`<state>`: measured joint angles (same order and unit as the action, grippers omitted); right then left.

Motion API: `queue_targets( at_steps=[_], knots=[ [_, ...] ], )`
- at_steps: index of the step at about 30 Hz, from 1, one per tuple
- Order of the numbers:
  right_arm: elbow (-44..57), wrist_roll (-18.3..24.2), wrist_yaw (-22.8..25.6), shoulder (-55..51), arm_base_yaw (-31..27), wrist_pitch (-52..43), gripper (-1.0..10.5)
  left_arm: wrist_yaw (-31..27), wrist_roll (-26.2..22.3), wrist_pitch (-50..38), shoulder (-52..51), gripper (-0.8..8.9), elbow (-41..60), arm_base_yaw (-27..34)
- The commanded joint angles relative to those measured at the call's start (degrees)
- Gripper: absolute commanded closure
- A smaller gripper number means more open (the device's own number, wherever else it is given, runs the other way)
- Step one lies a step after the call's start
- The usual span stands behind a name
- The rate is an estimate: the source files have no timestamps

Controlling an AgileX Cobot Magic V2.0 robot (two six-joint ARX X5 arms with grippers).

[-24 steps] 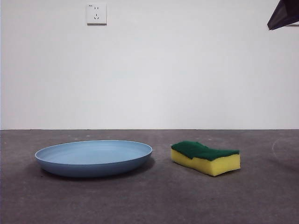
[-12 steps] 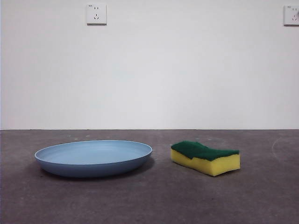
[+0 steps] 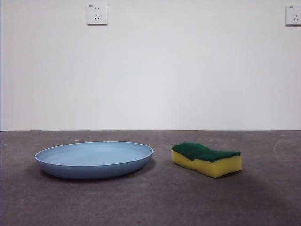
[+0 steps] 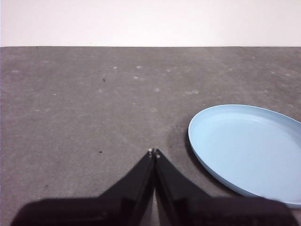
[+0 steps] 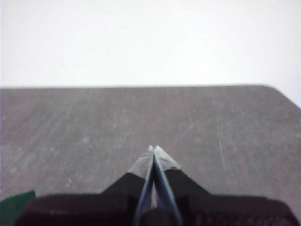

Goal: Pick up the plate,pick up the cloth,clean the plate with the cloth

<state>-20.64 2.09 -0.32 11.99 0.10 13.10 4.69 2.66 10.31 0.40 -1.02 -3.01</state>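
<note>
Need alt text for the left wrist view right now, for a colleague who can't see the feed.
The left gripper, jaws shut and holding nothing, hangs above the dark grey table beside the light-blue plate, not touching it. The plate lies flat and empty, partly cut off by the picture's edge.

A plain white wall fills the upper half of the front view, evenly lit, without windows. A white socket plate sits in the upper left of the frame; a second one is cut by the right edge at the upper right. The dark grey table surface occupies the lower part, matte, with pale specks and faint scuffs. A curved pale mark at the right edge is possibly a stain.
</note>
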Motion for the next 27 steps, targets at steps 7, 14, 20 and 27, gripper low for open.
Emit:
queue_targets(
  at_steps=[7,14,20,27],
  knots=[
    [13.7,-3.8,-1.2,-6.9,-0.8,-5.4,9.5,-0.1,0.3,0.1,-0.1,8.15,0.7,0.1],
    [19.1,-5.3,-1.3,-12.0,-0.8,-5.4,9.5,-0.1,0.3,0.1,-0.1,8.15,0.7,0.1],
    [20.3,-6.4,-1.3,-11.9,-0.6,-2.8,9.5,-0.1,0.3,0.1,-0.1,8.15,0.7,0.1],
    [20.3,-8.9,-1.0,-11.9,-0.3,-2.8,9.5,-0.1,0.3,0.1,-0.1,8.15,0.7,0.1]
  ],
)
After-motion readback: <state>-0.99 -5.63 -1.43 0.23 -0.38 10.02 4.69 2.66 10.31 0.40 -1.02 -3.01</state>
